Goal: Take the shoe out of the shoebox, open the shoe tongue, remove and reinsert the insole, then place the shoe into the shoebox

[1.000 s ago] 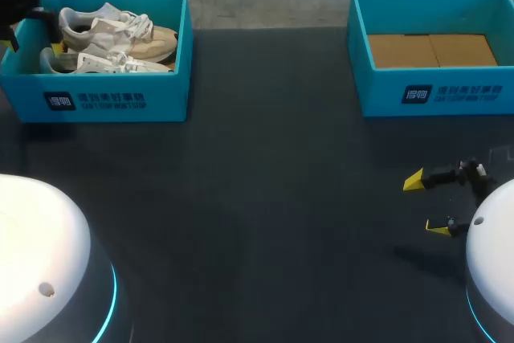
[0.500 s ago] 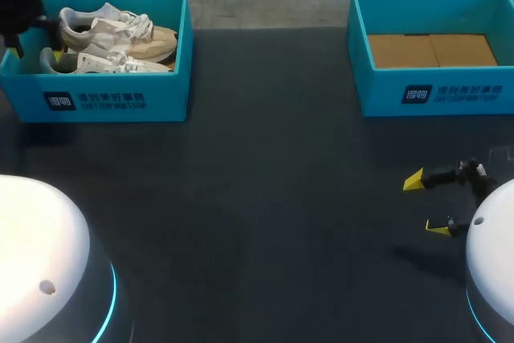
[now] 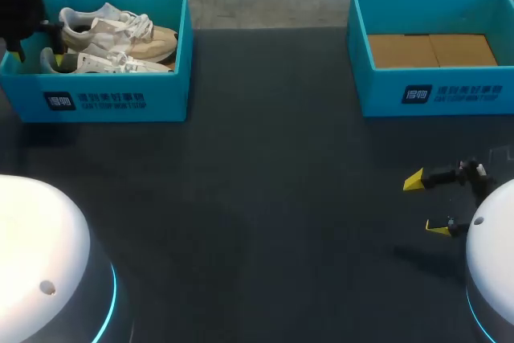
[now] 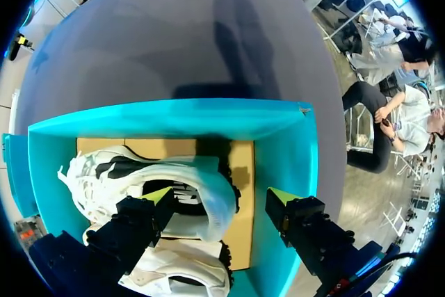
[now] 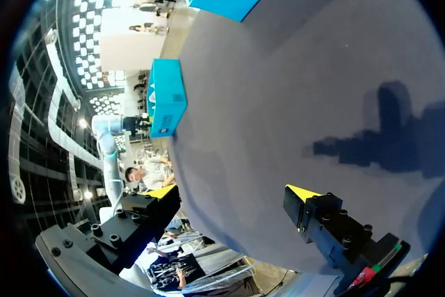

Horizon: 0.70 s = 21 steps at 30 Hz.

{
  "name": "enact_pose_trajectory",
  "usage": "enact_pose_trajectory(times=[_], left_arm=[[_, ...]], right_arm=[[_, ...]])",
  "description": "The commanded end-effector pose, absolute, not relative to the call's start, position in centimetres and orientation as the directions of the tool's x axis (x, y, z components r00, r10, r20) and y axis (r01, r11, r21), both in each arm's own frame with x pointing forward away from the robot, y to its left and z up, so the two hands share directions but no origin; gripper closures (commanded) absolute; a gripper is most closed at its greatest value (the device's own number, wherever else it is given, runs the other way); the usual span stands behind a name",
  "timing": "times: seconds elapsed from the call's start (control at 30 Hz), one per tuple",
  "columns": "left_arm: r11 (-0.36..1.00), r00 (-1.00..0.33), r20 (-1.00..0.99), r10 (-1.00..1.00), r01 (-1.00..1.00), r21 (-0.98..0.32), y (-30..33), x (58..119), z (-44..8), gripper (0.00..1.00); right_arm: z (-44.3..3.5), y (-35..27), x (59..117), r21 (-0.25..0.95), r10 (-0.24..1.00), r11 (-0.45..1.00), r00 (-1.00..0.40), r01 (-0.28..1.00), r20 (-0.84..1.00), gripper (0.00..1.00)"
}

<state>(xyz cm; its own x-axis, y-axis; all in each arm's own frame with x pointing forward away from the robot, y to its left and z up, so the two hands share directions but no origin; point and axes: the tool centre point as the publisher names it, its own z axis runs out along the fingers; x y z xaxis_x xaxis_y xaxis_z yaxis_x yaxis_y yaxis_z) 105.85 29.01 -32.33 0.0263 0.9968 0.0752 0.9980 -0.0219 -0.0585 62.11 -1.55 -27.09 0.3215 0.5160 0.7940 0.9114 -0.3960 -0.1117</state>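
The left pincer (image 4: pixel 221 199) hangs released over the left end of the left shoebox (image 3: pixel 112 100). Its fingers straddle the heel of one shoe (image 4: pixel 201 196), and the second shoe (image 4: pixel 182 273) lies just beside it. One finger seems to stand above the box wall. If it comes down there, it may catch the cardboard and shove the box, or the pinch may snag both shoes together. The right pincer (image 3: pixel 426 203), also released, hovers over the bench (image 3: pixel 265 222) at near right.

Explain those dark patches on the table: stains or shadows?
Shadows, likely. Right wrist view: a blocky arm-shaped one on the table ahead of the right gripper. Left wrist view: another on the table beyond the shoebox. Head view: a faint one near the right gripper.
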Motion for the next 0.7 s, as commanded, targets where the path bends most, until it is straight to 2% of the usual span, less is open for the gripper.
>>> enact_pose_trajectory(times=[0.03,0.7], left_arm=[[-0.017,0.022,0.085,0.996,0.998,-0.065,28.8,106.5,-33.0,0.15],[0.001,0.009,0.114,0.993,0.996,-0.092,28.4,108.1,-35.3,0.18]], right_arm=[[-27.0,-1.5,61.9,-0.109,0.516,-0.398,0.321,0.911,0.794,0.00],[-27.0,-1.5,61.9,-0.109,0.516,-0.398,0.321,0.911,0.794,0.00]])
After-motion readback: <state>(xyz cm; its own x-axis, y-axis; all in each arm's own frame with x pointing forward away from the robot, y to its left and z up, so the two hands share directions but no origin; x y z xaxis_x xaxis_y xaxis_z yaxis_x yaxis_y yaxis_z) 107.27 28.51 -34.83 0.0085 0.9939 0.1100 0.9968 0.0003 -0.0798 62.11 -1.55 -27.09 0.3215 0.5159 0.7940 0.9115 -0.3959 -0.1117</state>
